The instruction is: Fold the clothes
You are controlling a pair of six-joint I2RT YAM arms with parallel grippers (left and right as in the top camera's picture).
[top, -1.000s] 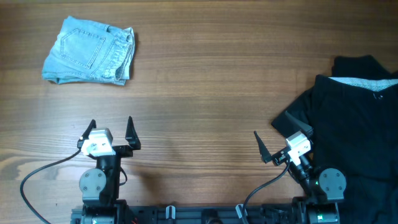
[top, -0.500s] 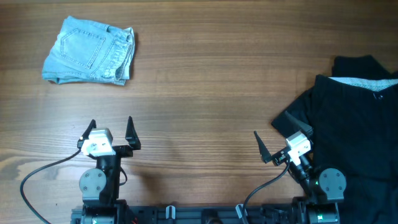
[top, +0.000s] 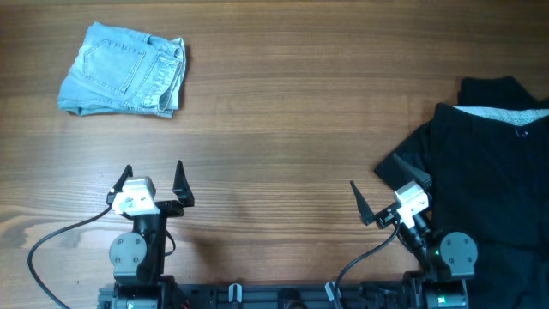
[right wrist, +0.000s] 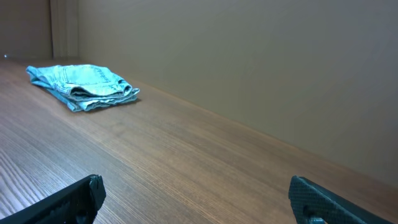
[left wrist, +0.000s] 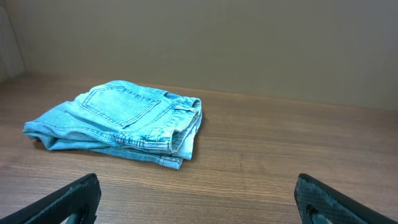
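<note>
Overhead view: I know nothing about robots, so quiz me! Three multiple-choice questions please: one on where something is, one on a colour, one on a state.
1. Where do the denim shorts lie?
A) at the far left of the table
B) midway between the two arms
C) under the right arm

2. What colour is the large garment at the right edge?
A) red
B) black
C) white

3. How do the left gripper and the right gripper stand?
A) both shut
B) one holds cloth
C) both open and empty

Answers:
1 A, the shorts sit folded near the far left corner.
2 B, the cloth is plain black with a pale inner band.
3 C, both wrist views show spread fingers with only table between them.
</note>
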